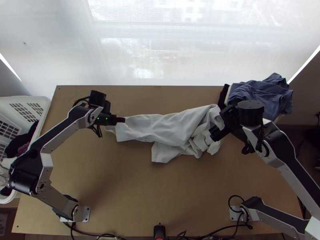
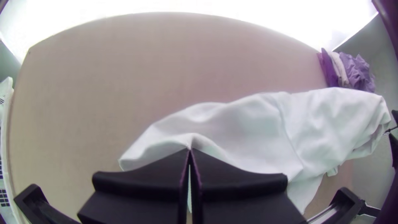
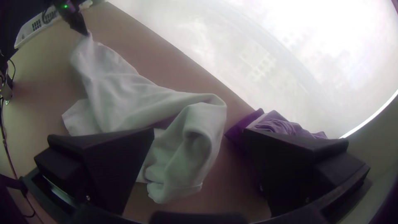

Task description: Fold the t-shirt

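Wide black fingers [image 3: 112,161] of the right gripper [image 3: 199,132] stand well apart, nothing clamped between them, over the bunched end [image 3: 182,153] of the white t-shirt [image 1: 172,126]. The left gripper [image 2: 189,150] is clenched on a pinch of the shirt's other, narrower end, where the cloth rises in a small peak to the fingertips. Between the two, the shirt lies lengthwise across the far half of the wooden table [image 1: 140,192], fairly smooth toward the left gripper and rumpled into thick, rolled folds toward the right. A loose flap [image 1: 162,154] sticks out on the near side; whether it is a sleeve or part of the hem, I cannot tell.

The fabric looks light, soft and limp, with no stiffness to hold a shape and nothing fragile about it. It should slide easily over the table, but a one-sided pull would probably drag or twist the whole shirt. Better to take the right end by a single edge or corner than to bite into the thick roll, which would trap the creases. I judge it early: the shirt wants drawing out flat before any proper fold.

Beyond the right gripper sits a blue pile of clothes [image 1: 262,94]; a white laundry basket [image 1: 30,100] stands at the table's left side.
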Robot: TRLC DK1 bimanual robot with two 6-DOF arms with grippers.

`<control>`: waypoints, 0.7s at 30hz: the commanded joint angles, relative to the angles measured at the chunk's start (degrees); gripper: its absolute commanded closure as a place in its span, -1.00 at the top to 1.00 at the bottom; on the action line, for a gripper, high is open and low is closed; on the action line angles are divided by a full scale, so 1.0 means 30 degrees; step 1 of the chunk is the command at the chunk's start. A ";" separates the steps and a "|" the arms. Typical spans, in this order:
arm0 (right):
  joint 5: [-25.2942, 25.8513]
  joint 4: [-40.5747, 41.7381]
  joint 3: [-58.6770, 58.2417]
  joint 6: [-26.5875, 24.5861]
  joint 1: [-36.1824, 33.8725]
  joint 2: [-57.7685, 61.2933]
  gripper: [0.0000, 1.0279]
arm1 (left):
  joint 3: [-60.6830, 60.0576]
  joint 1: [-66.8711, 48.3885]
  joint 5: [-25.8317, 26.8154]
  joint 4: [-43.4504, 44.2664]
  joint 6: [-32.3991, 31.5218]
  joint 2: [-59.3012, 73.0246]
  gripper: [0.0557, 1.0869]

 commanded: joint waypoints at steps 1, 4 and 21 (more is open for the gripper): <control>-0.0003 -0.0028 0.0057 0.0033 0.0453 0.0112 0.92 | 0.4542 0.1928 0.0044 -0.0977 0.0307 -0.0251 -0.93; -0.0003 -0.0057 0.0086 0.0033 0.0511 0.0083 0.92 | 0.6974 0.3100 0.0014 -0.0919 0.0248 -0.0075 -0.93; -0.1615 -0.2488 0.0467 0.0414 0.8919 0.3657 0.92 | 1.0167 0.5238 -0.0132 -0.0450 0.0395 0.1126 -0.93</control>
